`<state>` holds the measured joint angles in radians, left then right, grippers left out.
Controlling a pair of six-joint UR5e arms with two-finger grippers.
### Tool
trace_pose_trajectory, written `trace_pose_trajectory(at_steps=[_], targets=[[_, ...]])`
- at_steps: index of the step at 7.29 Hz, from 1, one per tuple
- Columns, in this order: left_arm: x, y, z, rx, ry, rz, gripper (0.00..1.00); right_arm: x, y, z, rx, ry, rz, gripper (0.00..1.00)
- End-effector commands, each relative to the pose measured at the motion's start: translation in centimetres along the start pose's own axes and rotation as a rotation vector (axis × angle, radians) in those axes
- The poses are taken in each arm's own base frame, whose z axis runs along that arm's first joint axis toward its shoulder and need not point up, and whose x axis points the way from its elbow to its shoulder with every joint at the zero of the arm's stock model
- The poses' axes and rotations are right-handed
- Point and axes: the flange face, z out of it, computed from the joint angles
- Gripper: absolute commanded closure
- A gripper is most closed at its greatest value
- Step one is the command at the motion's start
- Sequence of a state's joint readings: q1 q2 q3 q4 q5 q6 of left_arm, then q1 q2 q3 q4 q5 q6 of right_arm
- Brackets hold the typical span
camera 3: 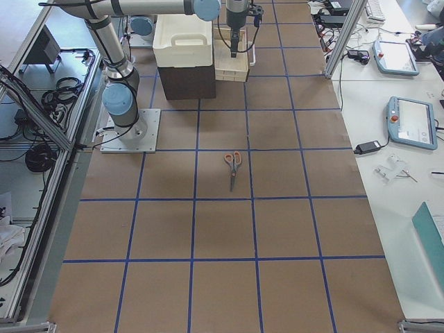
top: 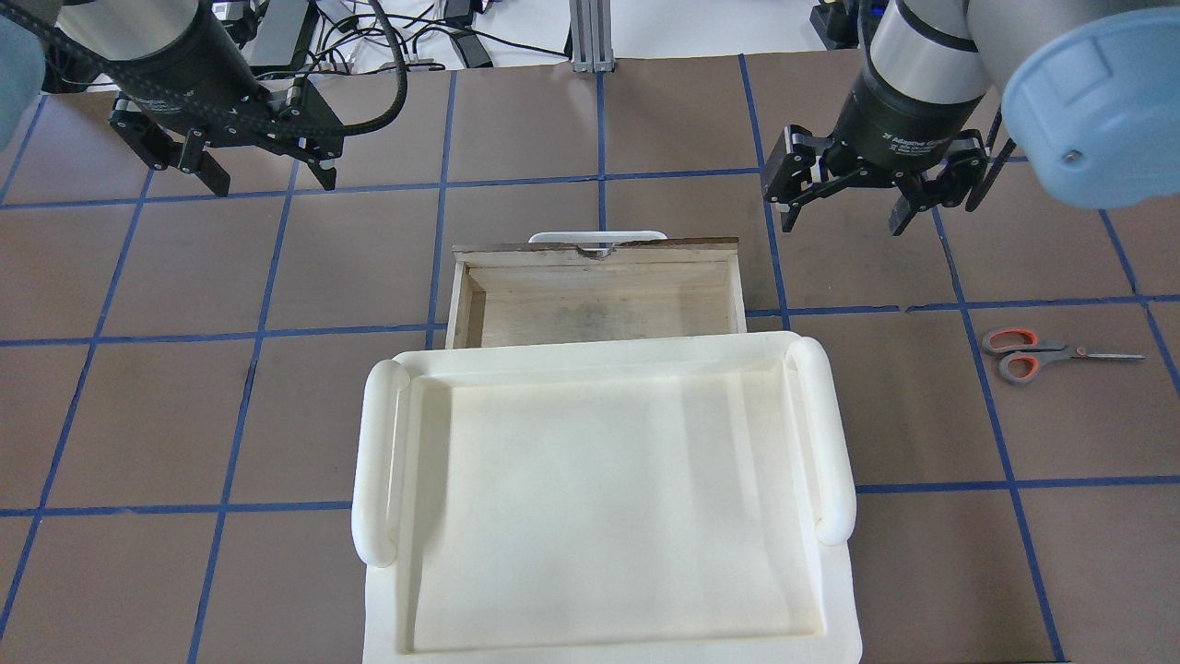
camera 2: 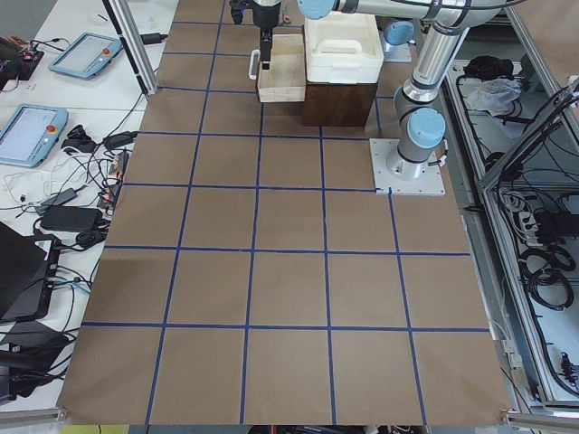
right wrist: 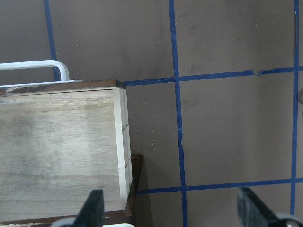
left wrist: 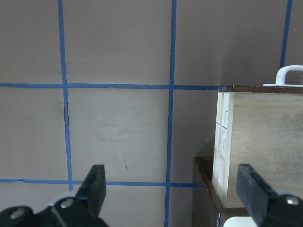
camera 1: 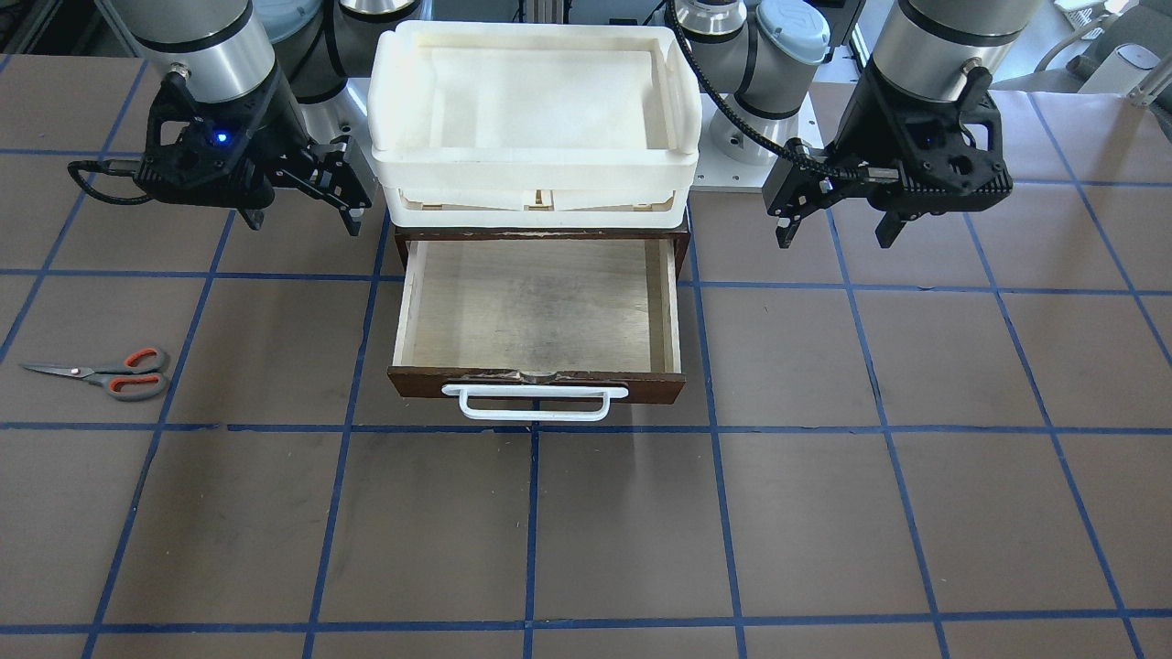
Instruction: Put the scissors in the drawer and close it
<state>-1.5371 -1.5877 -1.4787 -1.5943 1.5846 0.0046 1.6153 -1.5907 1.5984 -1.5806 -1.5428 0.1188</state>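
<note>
The jaws of my left gripper [top: 272, 175] stand wide apart with nothing between them, and those of my right gripper [top: 841, 217] are spread just as wide, also holding nothing. Both hang above the bench [top: 645, 120], one off each front corner of the drawer [top: 599, 309] (each wrist camera catches a corner of it from above). The drawer is pulled out from under the stacked white trays [top: 369, 461], its pale plywood floor showing and its white bar handle [top: 597, 236] facing away from the robot. The scissors [top: 1051, 352] lie flat on the bench on my right-hand side, well apart from the drawer and out beyond the right gripper. Their blades are closed and point away from the drawer, with the orange-lined loops nearer it.
</note>
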Motion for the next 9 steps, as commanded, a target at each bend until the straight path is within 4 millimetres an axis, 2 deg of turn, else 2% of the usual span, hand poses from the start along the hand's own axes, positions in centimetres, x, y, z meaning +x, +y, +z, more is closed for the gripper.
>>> trace_pose_trajectory(at_steps=[1, 9], targets=[[0.00, -0.01, 0.00, 0.001, 0.000, 0.000, 0.00, 0.06, -0.03, 0.09, -0.003, 0.007, -0.014, 0.00], [-0.08, -0.03, 0.00, 0.000, 0.000, -0.002, 0.00, 0.33, 0.06, 0.63, -0.021, 0.010, -0.044, 0.00]])
